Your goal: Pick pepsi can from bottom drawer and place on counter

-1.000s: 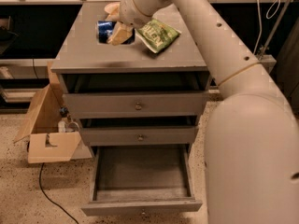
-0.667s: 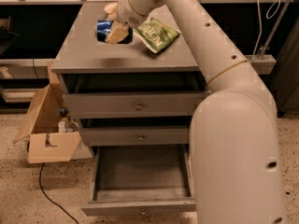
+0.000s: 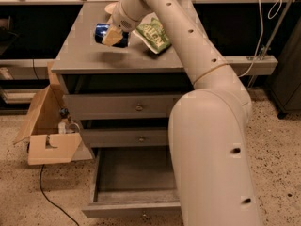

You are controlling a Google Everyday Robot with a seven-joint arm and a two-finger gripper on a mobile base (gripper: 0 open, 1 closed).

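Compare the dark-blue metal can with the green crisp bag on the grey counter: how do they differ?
The dark-blue metal can is small, rigid; the green crisp bag is bigger, flat, crumpled. The gripper partly covers the can; the bag lies clear of it. Both are over the counter.

Dim, warm light from overhead. The gripper, closed on the pepsi can just above the counter, casts a soft shadow there. The recess under the top and the bottom drawer sit dark. The near arm is pale and soft. Mild overall blur.
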